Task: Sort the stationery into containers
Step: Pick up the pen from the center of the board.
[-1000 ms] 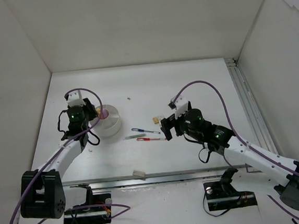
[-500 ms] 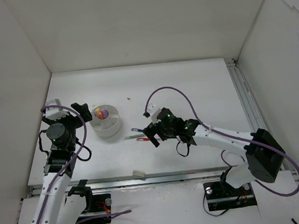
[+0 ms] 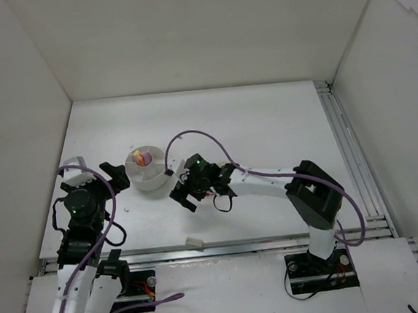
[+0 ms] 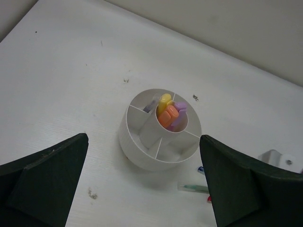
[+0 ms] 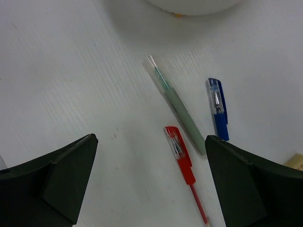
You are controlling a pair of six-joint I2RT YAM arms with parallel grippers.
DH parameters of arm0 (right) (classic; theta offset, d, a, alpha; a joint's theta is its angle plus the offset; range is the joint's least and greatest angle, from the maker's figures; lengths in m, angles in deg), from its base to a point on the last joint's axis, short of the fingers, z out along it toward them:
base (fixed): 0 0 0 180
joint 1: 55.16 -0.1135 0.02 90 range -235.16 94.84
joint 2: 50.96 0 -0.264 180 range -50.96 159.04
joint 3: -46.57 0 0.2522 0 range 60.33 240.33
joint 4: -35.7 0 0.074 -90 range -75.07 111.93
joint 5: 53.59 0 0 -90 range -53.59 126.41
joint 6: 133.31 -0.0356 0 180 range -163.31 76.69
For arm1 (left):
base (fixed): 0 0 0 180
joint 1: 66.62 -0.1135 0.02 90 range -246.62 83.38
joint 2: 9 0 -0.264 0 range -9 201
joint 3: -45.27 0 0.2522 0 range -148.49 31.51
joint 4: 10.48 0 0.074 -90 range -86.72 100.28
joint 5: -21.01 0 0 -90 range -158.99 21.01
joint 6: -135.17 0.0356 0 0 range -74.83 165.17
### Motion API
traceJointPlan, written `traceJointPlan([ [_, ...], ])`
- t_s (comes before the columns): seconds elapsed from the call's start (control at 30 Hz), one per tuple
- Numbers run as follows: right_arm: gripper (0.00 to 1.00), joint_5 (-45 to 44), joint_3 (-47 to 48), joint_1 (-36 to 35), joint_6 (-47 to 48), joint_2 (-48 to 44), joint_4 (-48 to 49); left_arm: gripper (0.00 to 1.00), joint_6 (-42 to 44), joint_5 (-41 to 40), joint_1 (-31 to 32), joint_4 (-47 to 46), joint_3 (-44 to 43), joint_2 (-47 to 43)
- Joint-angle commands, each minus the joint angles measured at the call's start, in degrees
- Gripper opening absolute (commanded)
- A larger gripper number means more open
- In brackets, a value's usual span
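The right arm reaches leftward, right claw (image 3: 185, 196) released over three pens (image 5: 177, 106). The left claw (image 3: 115, 173) gapes empty near the cup (image 4: 142, 151).

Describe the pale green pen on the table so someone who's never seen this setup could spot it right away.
Find the round white plastic cup with dividers; three thin pens lie side by side just next to it. The pale green translucent pen is the middle one, its clear end pointing toward the cup, flanked by a red pen and a blue pen.
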Motion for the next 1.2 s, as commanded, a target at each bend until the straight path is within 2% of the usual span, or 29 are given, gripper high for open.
traceJointPlan([
  [0.0,0.95,4.6,5.9,-0.4,4.4,3.6,0.3,1.0,-1.1,0.0,0.1,0.4,-1.5,-1.9],
  [0.27,0.91,1.1,9.6,0.0,4.5,10.1,0.1,0.99,-0.8,-0.8,0.1,2.0,-1.3,-3.7],
  [0.4,0.84,1.6,9.5,1.1,3.9,12.2,0.1,0.99,-0.9,-0.1,0.1,1.8,-1.2,-3.6],
  [0.47,0.72,3.0,8.9,1.7,3.3,12.4,0.2,1.0,-0.9,0.3,0.1,2.0,-1.0,-3.6],
  [0.5,0.58,3.4,8.6,2.0,3.2,12.4,0.2,0.99,-1.0,0.4,0.1,2.0,-1.0,-3.6],
  [0.63,0.32,4.2,6.1,2.0,2.3,11.1,2.8,0.99,-1.6,1.2,0.1,2.3,-1.0,-3.7],
  [0.87,0.15,3.7,4.6,2.1,2.6,9.6,7.8,0.99,-1.3,4.7,0.1,1.7,-1.2,-3.4],
  [1.0,0.06,3.1,4.4,2.3,3.8,8.2,10.5,0.99,-1.6,11.8,0.1,0.4,-1.1,-0.8],
  [1.17,0.02,3.3,0.3,2.5,3.9,1.4,16.1,0.99,-3.5,21.3,0.1,-3.6,0.5,2.1],
])
